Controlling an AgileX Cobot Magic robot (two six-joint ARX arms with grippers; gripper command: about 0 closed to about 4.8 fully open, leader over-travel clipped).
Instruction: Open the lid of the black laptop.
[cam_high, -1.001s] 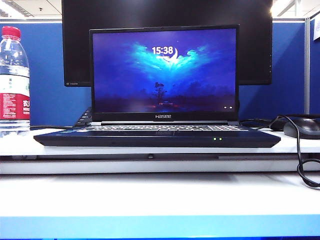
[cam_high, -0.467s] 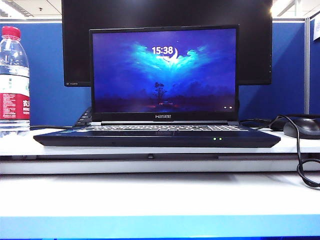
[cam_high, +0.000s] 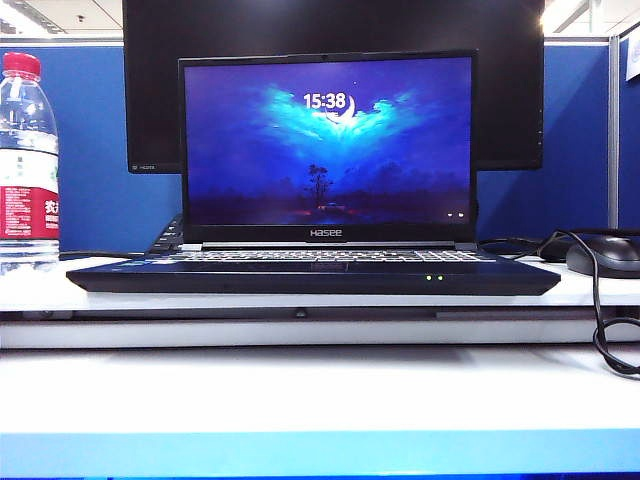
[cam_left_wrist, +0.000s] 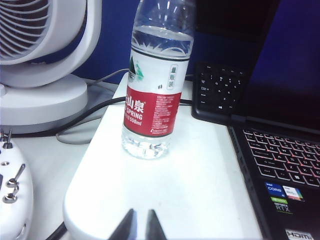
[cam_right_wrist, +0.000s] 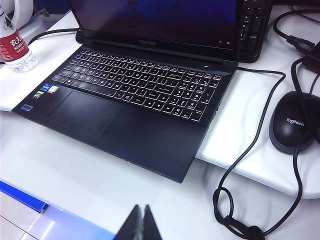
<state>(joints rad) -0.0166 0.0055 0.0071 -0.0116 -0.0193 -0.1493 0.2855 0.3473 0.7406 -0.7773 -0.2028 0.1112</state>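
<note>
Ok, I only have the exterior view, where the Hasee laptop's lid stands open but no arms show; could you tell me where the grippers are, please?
Observer: The left gripper hovers over the corner of the white riser, short of the water bottle, its tips slightly apart and holding nothing.
Operator: Thank you, and the right one?
Observer: The right gripper hangs above the table in front of the black laptop, its tips together and empty.
Operator: Is anything beyond the bottle, outside my frame?
Observer: Yes, a white fan stands beside it.
</note>
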